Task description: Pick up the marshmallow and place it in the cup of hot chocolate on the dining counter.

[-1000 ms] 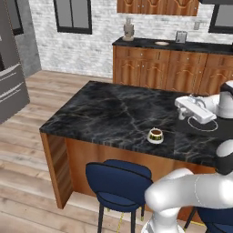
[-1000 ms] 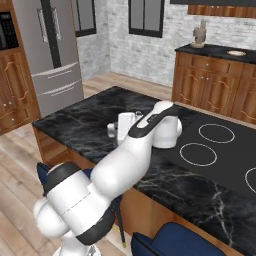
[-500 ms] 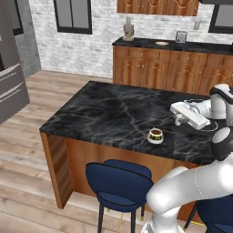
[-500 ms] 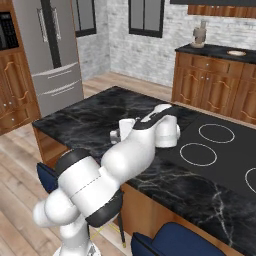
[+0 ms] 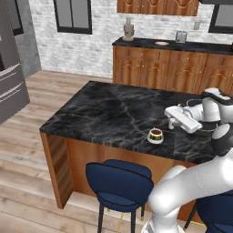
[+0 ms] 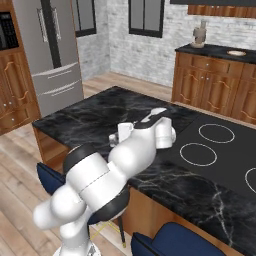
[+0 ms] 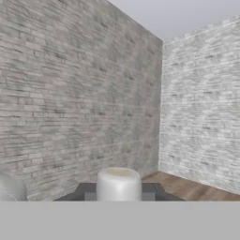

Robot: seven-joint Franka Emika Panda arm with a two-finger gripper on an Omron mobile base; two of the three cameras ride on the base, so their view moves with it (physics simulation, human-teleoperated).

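Black marble surface on wooden sides, blue stools tucked below. Cup of dark drink near the front edge. Hand held level above the top, just right of the cup and apart from it, clamped on a cream marshmallow between dark fingertips.

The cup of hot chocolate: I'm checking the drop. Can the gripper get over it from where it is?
Probably yes. The gripper, holding the marshmallow, hangs above the dining counter just beyond the cup of hot chocolate, with bare marble between them.
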